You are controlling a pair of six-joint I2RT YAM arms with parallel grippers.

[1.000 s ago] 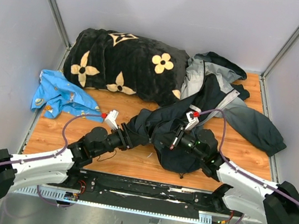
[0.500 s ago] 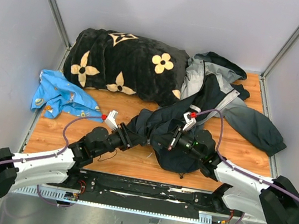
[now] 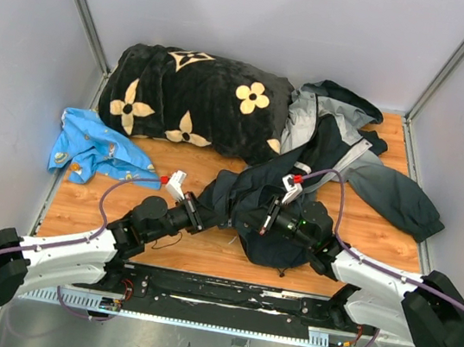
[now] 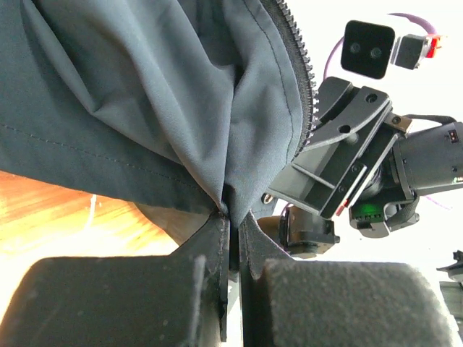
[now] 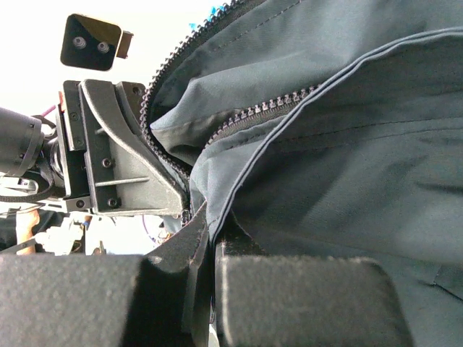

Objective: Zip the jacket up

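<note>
The dark and grey jacket point(image 3: 339, 159) lies crumpled on the right half of the wooden table, its lower part bunched between the two arms. My left gripper point(image 3: 225, 205) is shut on a fold of dark fabric point(image 4: 181, 108) beside a row of zipper teeth point(image 4: 300, 72). Facing it at close range, my right gripper point(image 3: 259, 213) is shut on the jacket's piped edge point(image 5: 239, 188), just under another stretch of zipper teeth point(image 5: 268, 110). In the left wrist view the right gripper's body point(image 4: 340, 173) is in sight; the right wrist view shows the left gripper's body point(image 5: 116, 166). No zipper slider shows.
A black plush blanket with cream flowers point(image 3: 199, 99) fills the back left. A small blue patterned cloth point(image 3: 91, 148) lies at the left edge. Grey walls close in the wooden table point(image 3: 203, 252) on three sides.
My left gripper has closed from open onto the jacket fabric and edged slightly right. My right gripper stayed shut and shifted a little to the left.
</note>
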